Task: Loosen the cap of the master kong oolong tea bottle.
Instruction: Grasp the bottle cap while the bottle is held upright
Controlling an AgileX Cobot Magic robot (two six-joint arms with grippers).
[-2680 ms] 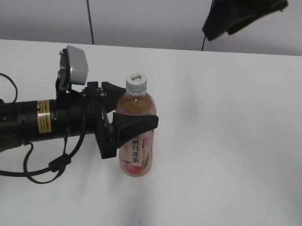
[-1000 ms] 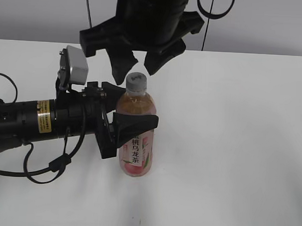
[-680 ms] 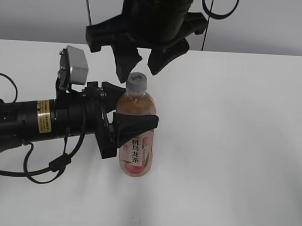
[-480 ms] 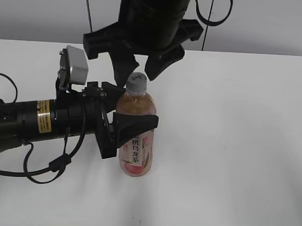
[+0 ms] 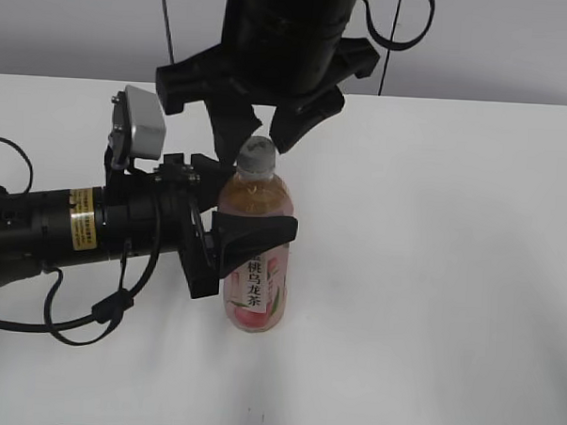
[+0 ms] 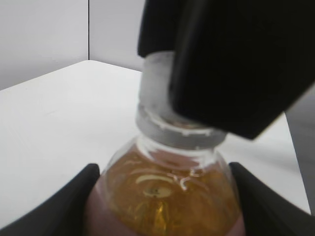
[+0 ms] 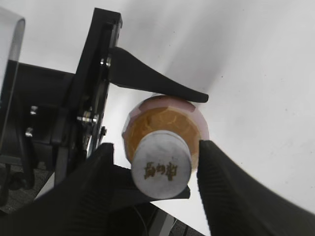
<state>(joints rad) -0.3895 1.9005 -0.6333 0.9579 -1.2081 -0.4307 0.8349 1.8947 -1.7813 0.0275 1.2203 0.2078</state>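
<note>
The master kong oolong tea bottle (image 5: 256,258) stands upright on the white table, pale amber tea inside, pink-and-white label with black characters. My left gripper (image 5: 236,225) comes in from the left and is shut on the bottle's upper body; its black fingers flank the bottle (image 6: 162,191) in the left wrist view. The white cap (image 5: 257,156) sits on the neck. My right gripper (image 5: 257,127) hangs from above, open, one finger on each side of the cap. In the right wrist view the cap (image 7: 161,166) lies between the two fingers with gaps on both sides.
The white table (image 5: 431,275) stretches right and to the front of the bottle. The left arm's black body and cables (image 5: 57,231) lie along the table at the left. A grey wall stands behind the table.
The right gripper has come in from above and lowered until its open fingers flank the cap. The left gripper and the bottle have not moved.
</note>
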